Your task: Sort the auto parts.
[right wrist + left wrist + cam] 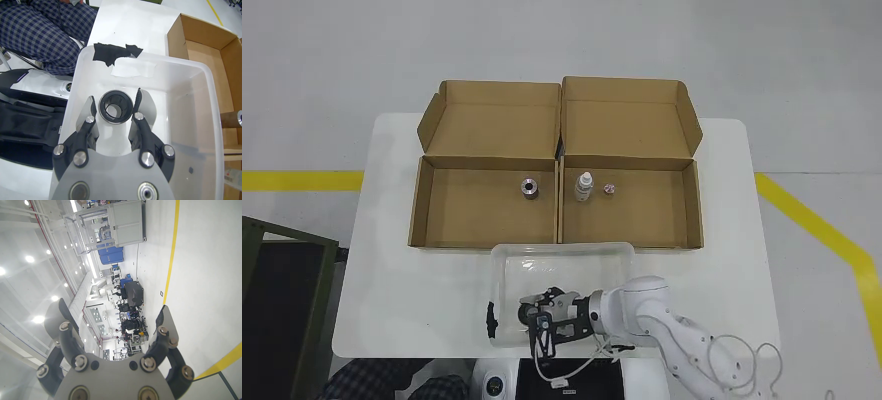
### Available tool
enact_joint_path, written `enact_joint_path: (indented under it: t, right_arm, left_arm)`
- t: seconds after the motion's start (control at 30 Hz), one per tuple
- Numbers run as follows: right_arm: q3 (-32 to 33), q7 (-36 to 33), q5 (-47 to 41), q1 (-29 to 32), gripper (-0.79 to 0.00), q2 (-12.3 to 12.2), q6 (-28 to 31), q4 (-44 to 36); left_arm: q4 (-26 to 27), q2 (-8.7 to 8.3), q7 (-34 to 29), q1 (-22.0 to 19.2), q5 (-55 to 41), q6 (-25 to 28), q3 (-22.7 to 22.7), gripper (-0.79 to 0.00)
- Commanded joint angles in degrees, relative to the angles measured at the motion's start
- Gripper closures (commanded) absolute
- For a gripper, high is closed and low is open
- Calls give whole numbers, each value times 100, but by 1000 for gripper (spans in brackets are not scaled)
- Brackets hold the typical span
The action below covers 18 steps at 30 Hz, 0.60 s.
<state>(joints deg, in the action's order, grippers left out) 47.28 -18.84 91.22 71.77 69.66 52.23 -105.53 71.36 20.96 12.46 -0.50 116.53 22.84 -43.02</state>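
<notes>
A black ring-shaped bearing part (115, 108) with a metal rim lies on the floor of the clear plastic bin (189, 64) at the table's front edge. My right gripper (115, 92) is lowered into the bin and stands open, one finger on each side of the part and close to its wall. From above, the right gripper (542, 320) sits at the bin's (562, 248) front left corner. My left gripper (112, 302) is open and holds nothing, pointing away from the table into the room.
Two open cardboard boxes stand side by side behind the bin. The left box (427, 205) holds a metal cylinder (528, 187). The right box (692, 205) holds a small white bottle (585, 185) and a small round part (609, 188). Black tape (111, 54) is stuck on the bin wall.
</notes>
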Motion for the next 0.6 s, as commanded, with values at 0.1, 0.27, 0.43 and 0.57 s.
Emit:
enact_joint_path:
  t: [0.1,0.27,0.43,0.57]
  right_arm:
    - [-69,-12,1,-92,-391,8,-51,119]
    - [-156,-2,-2,-188,-391,22,-108,249]
    - [-270,4,-1,-267,-391,42,-159,377]
    - [-352,18,-5,-326,-446,58,-199,464]
  left_arm:
    - [0,0,0,0,0,0,0,-785]
    - [0,0,0,0,0,0,0,-785]
    - [0,0,0,0,0,0,0,-785]
    - [0,0,0,0,0,0,0,-785]
